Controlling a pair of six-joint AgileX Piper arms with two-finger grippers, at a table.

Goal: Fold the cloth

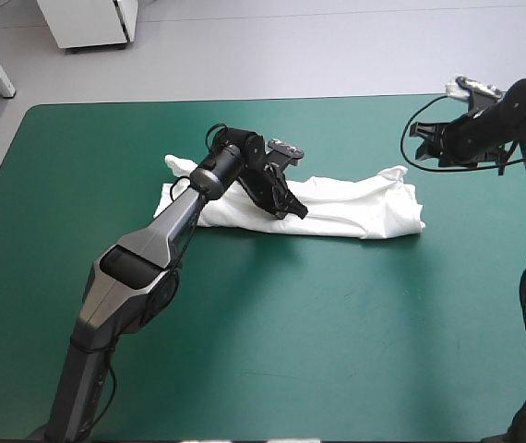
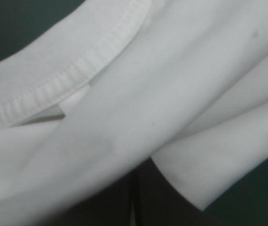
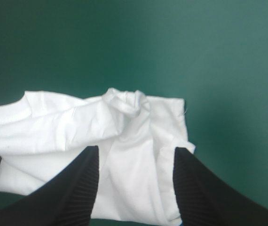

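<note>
The left gripper [image 2: 133, 197] has its black fingers pressed all but together, with only a thin pale sliver between them, pinched on the T-shirt [image 1: 355, 208]. White cloth drapes over the fingertips, so in its own wrist view the tips are hidden. Just ahead of that gripper runs the ribbed collar [image 2: 77, 66], with soft folds crossing beside it. Seen from above, this gripper sits down on the shirt at about the middle of its length, and its arm reaches in from the table's near left corner. The right gripper [image 3: 136, 150] stands wide open with nothing in it, its two fingers well apart. The shirt's right end shows between and beyond them, topped by a small twisted bunch of cloth [image 3: 127, 101]. That gripper hangs raised near the table's far right corner, apart from the shirt and not touching it. The T-shirt lies as a long, narrow folded band on the teal-green cover [image 1: 291, 351], running left to right across the far half of the table, nearer the far edge than the near one. Both its ends stop well short of the table's side edges. Its surface is wrinkled, and a rumpled flap pokes out at the far side of its left end.
</note>
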